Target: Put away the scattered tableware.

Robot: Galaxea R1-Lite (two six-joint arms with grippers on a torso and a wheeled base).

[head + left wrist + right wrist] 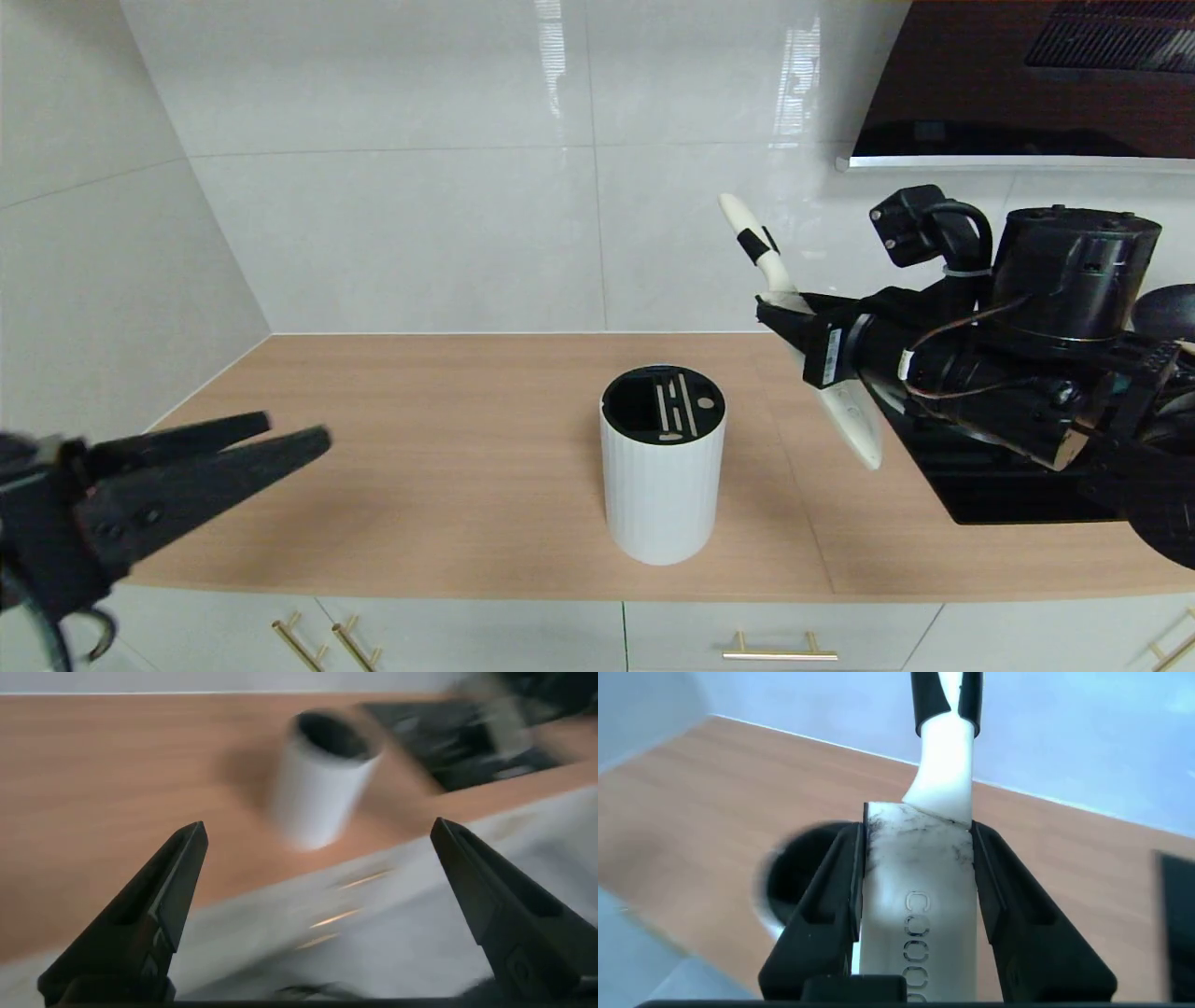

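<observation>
While the right claw [780, 315] clamps the white utensil [848, 415] mid-length, the slotted holder [663, 467] stands on the counter [420, 420] below it, leftward. Tilted so (handle leaning away), the tip could miss a slot, catch the rim and topple the holder. The left claw [297, 429] gapes wide, empty.

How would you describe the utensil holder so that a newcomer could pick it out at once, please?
Start at the wooden countertop below the white tiled wall. Near its front edge, left of the black cooktop, stands the utensil holder. It is an upright white ribbed cylinder with a black slotted top.
</observation>
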